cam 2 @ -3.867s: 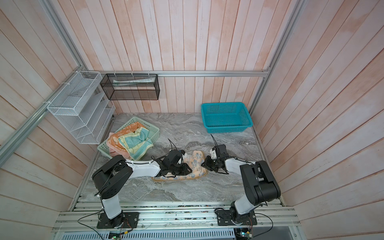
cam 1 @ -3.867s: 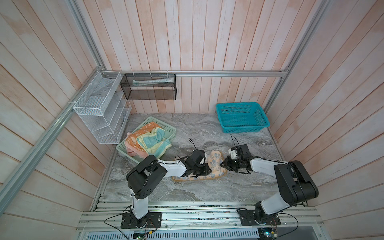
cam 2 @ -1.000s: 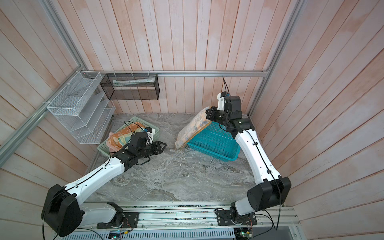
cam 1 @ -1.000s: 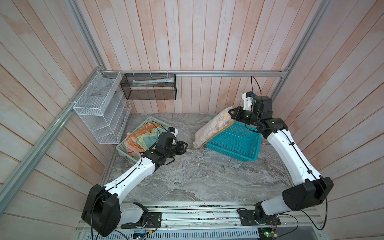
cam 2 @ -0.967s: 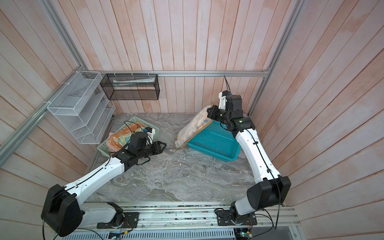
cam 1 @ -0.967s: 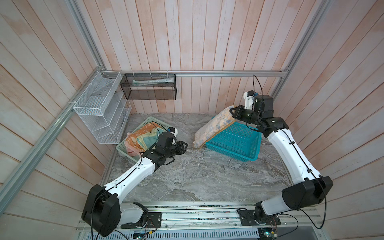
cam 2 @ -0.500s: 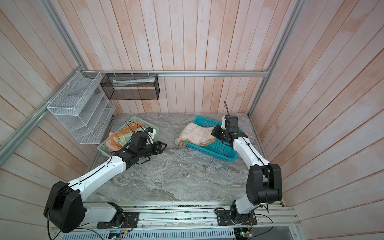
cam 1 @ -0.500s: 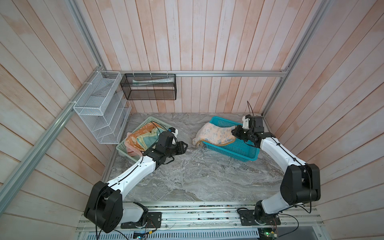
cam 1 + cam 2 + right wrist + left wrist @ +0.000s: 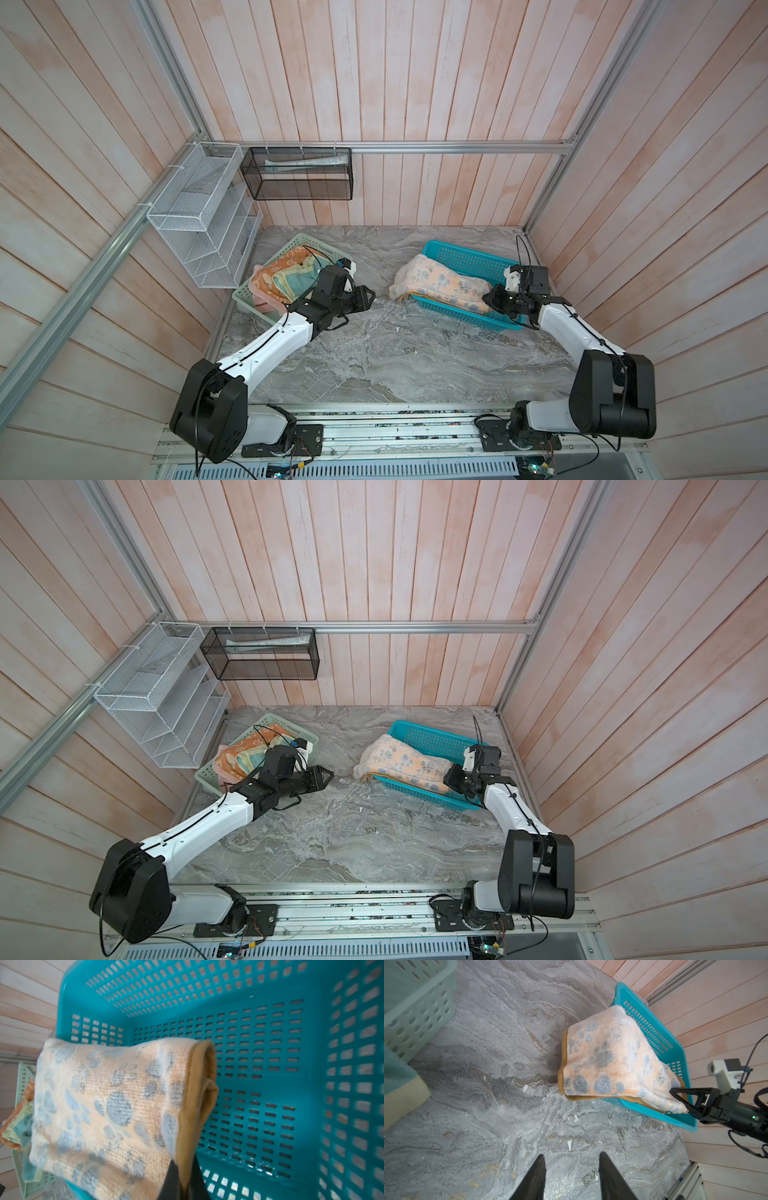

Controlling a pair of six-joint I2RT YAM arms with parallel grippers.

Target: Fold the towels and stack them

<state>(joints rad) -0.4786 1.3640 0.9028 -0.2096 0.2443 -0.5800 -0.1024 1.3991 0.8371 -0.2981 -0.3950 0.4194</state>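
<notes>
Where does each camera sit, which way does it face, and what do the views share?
Both top views: high over the front, looking down at the grey marble table; left arm and right arm show whole.
Left wrist: behind the open left gripper, facing across the table at the peach paw-print towel overhanging the teal plastic basket; two fingers show.
Right wrist: behind the right gripper, looking into that basket; fingers pinch the towel's brown edge.
Shared: every view shows towel and basket.

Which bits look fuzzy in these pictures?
Right wrist view: the teal basket is smeared on the wall away from the paw-print towel, which is sharp. Left wrist view: the gripper fingers near the lens look soft. Both top views: crisp.
</notes>
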